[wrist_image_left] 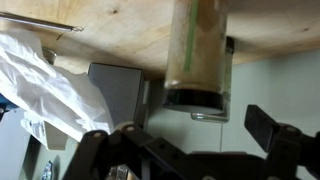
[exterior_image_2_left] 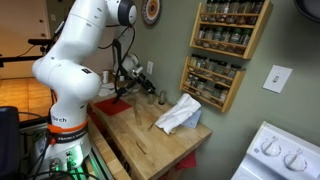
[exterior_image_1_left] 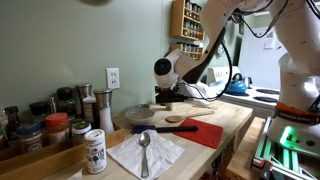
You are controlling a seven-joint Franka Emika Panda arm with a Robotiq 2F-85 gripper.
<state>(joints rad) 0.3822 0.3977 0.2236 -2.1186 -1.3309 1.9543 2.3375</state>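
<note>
Straight ahead a jar (wrist_image_left: 197, 60) stands in the gap between my spread jaws, with the wall (wrist_image_left: 280, 75) close behind it. The crumpled napkin (wrist_image_left: 40, 85) crowds one side. Bare bench (exterior_image_2_left: 150, 140) lies free towards its front edge.

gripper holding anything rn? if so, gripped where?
Nothing held. In the wrist view the gripper has its jaws wide apart, and the dark-capped jar stands just ahead of them, touching neither finger.

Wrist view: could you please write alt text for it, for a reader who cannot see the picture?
A spice jar with a dark lid fills the centre, just beyond the open gripper, which does not touch it. Around the jar are a wooden counter and a crumpled white napkin.
</note>
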